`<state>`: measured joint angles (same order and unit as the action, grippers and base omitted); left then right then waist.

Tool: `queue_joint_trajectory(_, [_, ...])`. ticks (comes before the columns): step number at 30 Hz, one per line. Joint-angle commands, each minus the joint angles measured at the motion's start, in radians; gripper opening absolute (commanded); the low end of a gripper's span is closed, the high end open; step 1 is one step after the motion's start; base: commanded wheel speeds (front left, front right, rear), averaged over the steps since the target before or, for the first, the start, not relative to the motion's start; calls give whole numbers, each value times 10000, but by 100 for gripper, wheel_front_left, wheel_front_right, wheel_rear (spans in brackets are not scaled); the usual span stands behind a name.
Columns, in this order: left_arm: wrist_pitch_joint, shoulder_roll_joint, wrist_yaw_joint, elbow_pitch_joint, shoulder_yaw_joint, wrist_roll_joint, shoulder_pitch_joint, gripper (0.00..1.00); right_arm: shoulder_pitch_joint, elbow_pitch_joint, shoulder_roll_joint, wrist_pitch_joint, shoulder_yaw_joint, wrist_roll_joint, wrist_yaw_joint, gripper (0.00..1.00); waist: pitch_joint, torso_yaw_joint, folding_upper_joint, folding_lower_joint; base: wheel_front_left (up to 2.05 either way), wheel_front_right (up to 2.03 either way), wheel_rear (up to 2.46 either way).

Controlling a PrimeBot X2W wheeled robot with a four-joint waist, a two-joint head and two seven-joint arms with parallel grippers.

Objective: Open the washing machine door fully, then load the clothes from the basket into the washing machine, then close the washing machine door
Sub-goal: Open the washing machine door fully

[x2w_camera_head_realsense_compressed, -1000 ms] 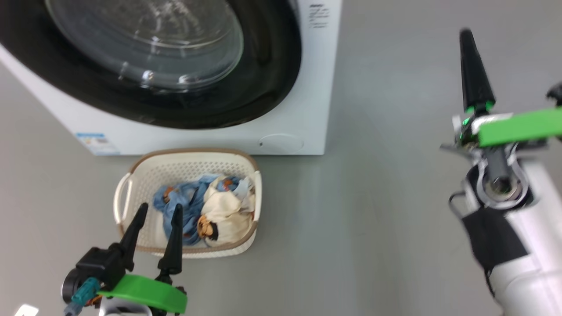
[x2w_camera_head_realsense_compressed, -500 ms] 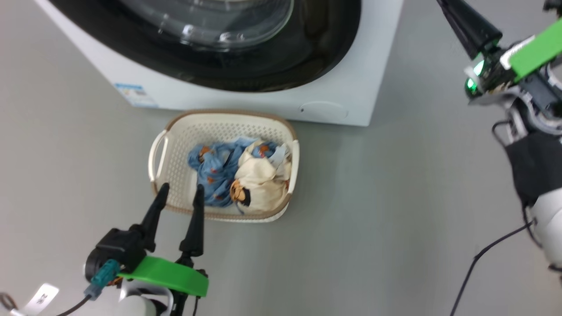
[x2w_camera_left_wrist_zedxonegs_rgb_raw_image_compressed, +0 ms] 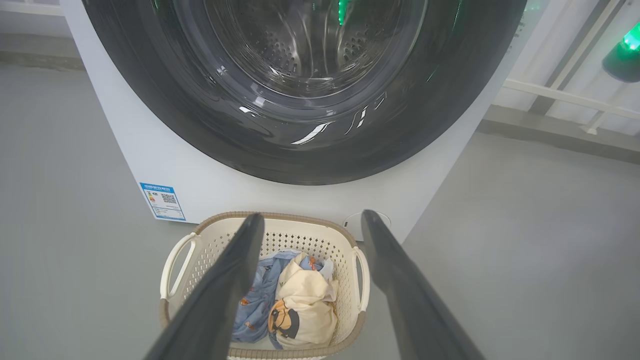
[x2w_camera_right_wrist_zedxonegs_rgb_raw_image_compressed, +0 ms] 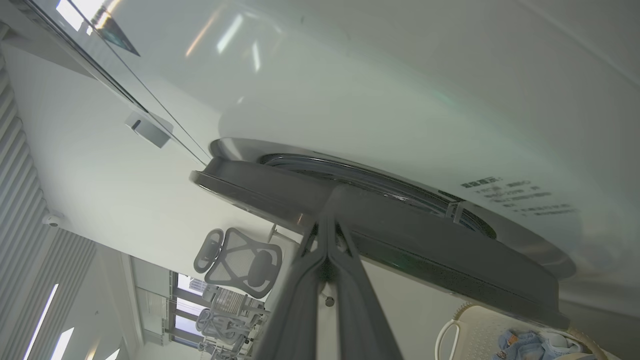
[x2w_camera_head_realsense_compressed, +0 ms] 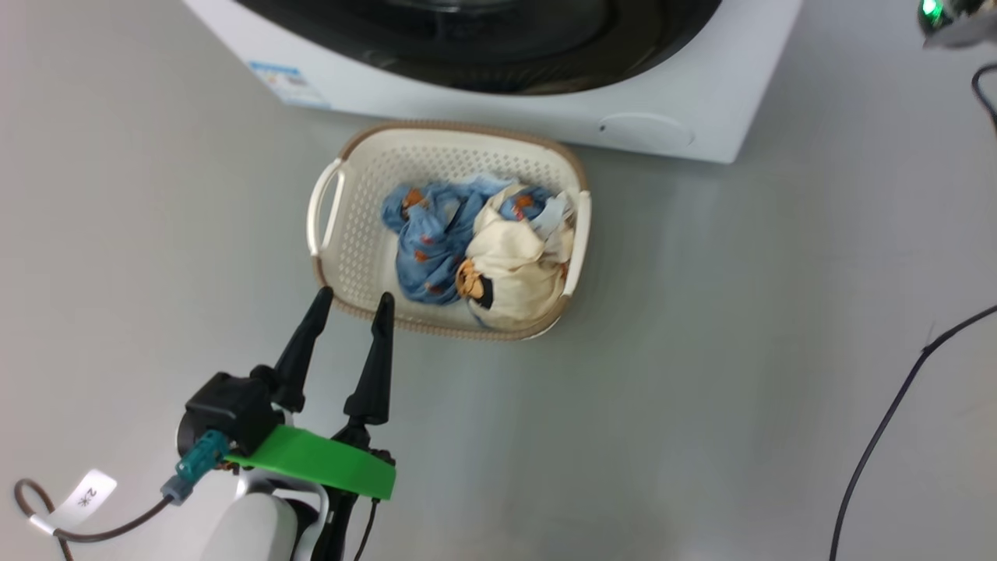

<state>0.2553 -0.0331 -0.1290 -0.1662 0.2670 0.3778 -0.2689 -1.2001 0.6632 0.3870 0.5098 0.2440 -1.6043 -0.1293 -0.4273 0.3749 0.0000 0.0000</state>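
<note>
The cream basket (x2w_camera_head_realsense_compressed: 350, 226) stands on the grey floor just in front of the white washing machine (x2w_camera_head_realsense_compressed: 545, 109). In it lie the clothes, a light blue garment (x2w_camera_head_realsense_compressed: 424, 241) and a cream one with a cartoon face (x2w_camera_head_realsense_compressed: 514, 265). My left gripper (x2w_camera_head_realsense_compressed: 354, 298) is open and empty, its tips at the basket's near rim. Its own view shows the gripper (x2w_camera_left_wrist_zedxonegs_rgb_raw_image_compressed: 310, 220) above the basket (x2w_camera_left_wrist_zedxonegs_rgb_raw_image_compressed: 190, 250), facing the washing machine door (x2w_camera_left_wrist_zedxonegs_rgb_raw_image_compressed: 300, 150), which stands partly open. My right gripper (x2w_camera_right_wrist_zedxonegs_rgb_raw_image_compressed: 327, 215) is shut and empty, its tips at the dark edge of the door (x2w_camera_right_wrist_zedxonegs_rgb_raw_image_compressed: 400, 235).
A black cable (x2w_camera_head_realsense_compressed: 880, 436) lies on the floor at the right. The machine front carries a blue label (x2w_camera_head_realsense_compressed: 284, 82) and a round cap (x2w_camera_head_realsense_compressed: 646, 131). Office chairs (x2w_camera_right_wrist_zedxonegs_rgb_raw_image_compressed: 240, 260) stand beyond the machine. A white railing (x2w_camera_left_wrist_zedxonegs_rgb_raw_image_compressed: 565, 95) runs to its right.
The head camera has swung, sliding the machine up and the basket to the right. My right gripper has left the head view at the upper right. The left gripper stays open by the basket.
</note>
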Motion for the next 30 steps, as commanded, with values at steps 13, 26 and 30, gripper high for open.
queue_joint_trajectory(13, [65,-172,-17,576,126,562,-591,100,-2042,716,-176,167,678,910,-14,0,-1369,1053,0,0,0,0,0])
queue_joint_trajectory(26, [65,-172,5,593,126,758,-755,100,-2267,865,-424,374,1211,1074,-14,0,-1463,1147,0,0,0,0,0])
queue_joint_trajectory(30, [65,-172,21,515,59,684,-702,100,-1879,718,-476,464,1327,973,-14,0,-1236,1036,0,0,0,0,0])
